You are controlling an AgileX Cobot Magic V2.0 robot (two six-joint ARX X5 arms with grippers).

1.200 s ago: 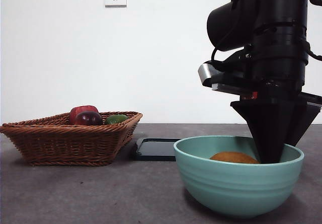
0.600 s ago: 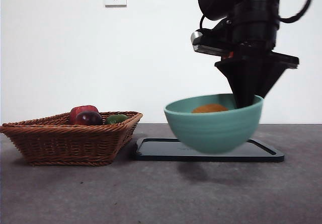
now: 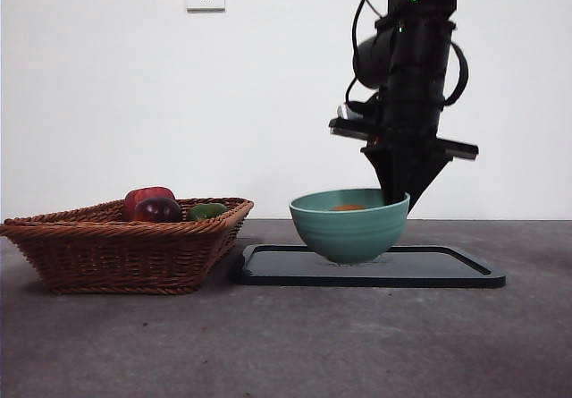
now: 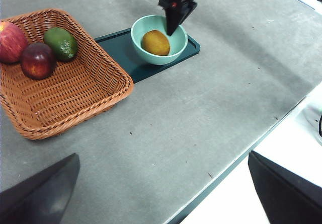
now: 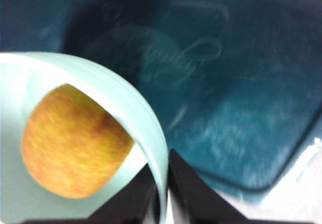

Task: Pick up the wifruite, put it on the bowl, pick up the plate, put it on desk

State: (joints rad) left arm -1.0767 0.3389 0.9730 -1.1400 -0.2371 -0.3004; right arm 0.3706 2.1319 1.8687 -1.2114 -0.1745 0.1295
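The fruit (image 4: 155, 42) sits inside the bowl (image 3: 349, 225), so step 1 of the task looks done. The right gripper (image 3: 394, 198) comes down from above and pinches the bowl's right rim: in the right wrist view its 2 black jaws close on the thin teal wall, 1 inside, 1 outside, with the orange-brown fruit just beside them in the bowl. The bowl is over the dark tray (image 3: 447, 268), at its left part, between the basket (image 3: 116, 246) and the tray's far-right end; from the front view it looks to be touching the tray or just above it, and which one cannot be told.

Step 2 is the open question. The task asks for a plate to go onto the desk (image 3: 286, 344), yet right now the bowl is over the tray, not on the bare tabletop, so that part reads as not finished.

The left gripper (image 4: 161, 194) waits well apart, near the desk's front edge, jaws spread wide and holding nothing. The red, purple and green fruits stay untouched in the basket on the left.
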